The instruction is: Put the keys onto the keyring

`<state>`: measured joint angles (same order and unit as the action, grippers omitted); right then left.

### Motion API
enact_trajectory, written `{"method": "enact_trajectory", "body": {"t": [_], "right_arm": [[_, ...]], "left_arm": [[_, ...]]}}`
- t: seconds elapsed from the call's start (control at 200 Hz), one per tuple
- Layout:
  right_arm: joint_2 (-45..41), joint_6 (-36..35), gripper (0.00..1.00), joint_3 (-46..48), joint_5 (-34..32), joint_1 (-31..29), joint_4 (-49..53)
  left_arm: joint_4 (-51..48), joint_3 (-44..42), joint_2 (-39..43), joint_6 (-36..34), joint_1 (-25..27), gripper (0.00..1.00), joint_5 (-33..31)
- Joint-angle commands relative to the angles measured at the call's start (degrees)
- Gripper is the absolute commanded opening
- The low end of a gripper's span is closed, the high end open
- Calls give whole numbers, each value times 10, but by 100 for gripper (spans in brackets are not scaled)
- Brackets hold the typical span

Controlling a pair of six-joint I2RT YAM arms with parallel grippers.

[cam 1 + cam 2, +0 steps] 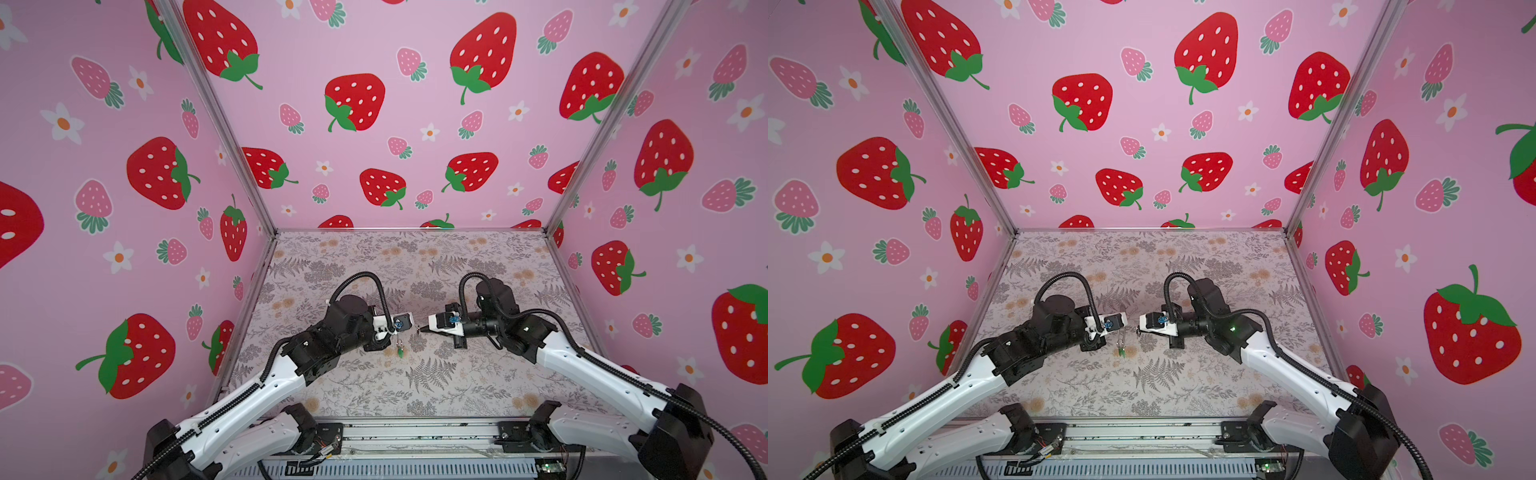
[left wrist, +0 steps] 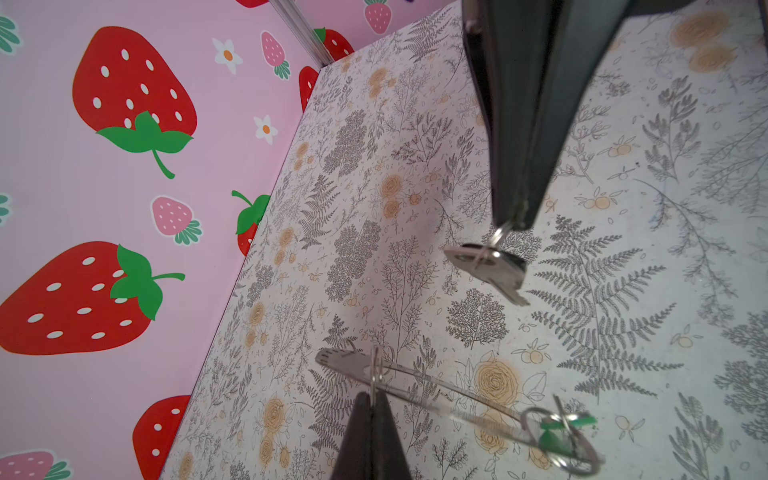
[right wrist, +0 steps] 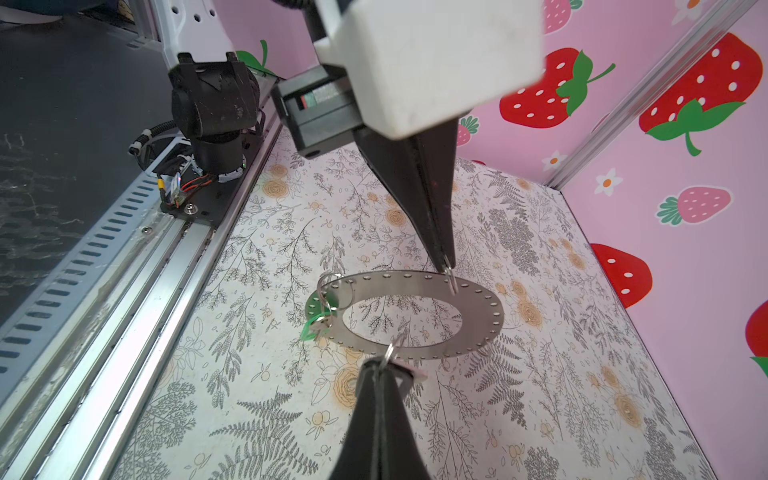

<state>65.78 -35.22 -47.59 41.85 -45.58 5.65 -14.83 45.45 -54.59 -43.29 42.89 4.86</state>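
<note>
The keyring [image 3: 478, 309], a flat grey metal ring with small edge holes, hangs in the air above the table. My left gripper [image 2: 374, 395] is shut on a small wire loop [image 2: 376, 372] at the keyring's rim. The green key [image 3: 312, 326] dangles from another loop on its far side. My right gripper [image 3: 380, 368] is shut on the wire loop [image 3: 392, 347] of the black-rimmed key [image 2: 486, 262]. In the left wrist view that key hangs apart from the keyring [image 2: 436, 388]. In both top views the gripper tips [image 1: 419, 329] [image 1: 1119, 334] nearly meet mid-table.
The table has a floral-print top [image 1: 436, 386]. Pink strawberry walls [image 1: 124, 208] close it in on three sides. A metal rail [image 1: 415, 436] with the arm bases runs along the front edge. Nothing else lies on the table.
</note>
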Motion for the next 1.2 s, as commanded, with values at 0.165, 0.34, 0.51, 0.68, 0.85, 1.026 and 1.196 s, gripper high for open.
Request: {"method": "enact_trajectory", "body": {"t": [0.165, 0.34, 0.51, 0.68, 0.85, 1.026, 1.196], "right_arm": [[10, 6, 0, -11, 45, 3, -19], [14, 20, 0, -9, 57, 2, -37], [16, 40, 0, 3, 60, 3, -68], [16, 55, 0, 9, 58, 3, -88], [18, 62, 0, 14, 62, 3, -94], [21, 62, 0, 15, 62, 3, -94], [21, 63, 0, 15, 58, 3, -98]], "left_arm": [[41, 22, -8, -3, 26, 0, -22], [49, 22, -11, -6, 46, 0, -44], [57, 24, -10, -7, 62, 0, -60], [56, 24, -7, -9, 70, 0, -61], [60, 26, -7, -12, 75, 0, -69], [60, 30, -7, -14, 79, 0, -71], [59, 31, -5, -16, 83, 0, -69]]}}
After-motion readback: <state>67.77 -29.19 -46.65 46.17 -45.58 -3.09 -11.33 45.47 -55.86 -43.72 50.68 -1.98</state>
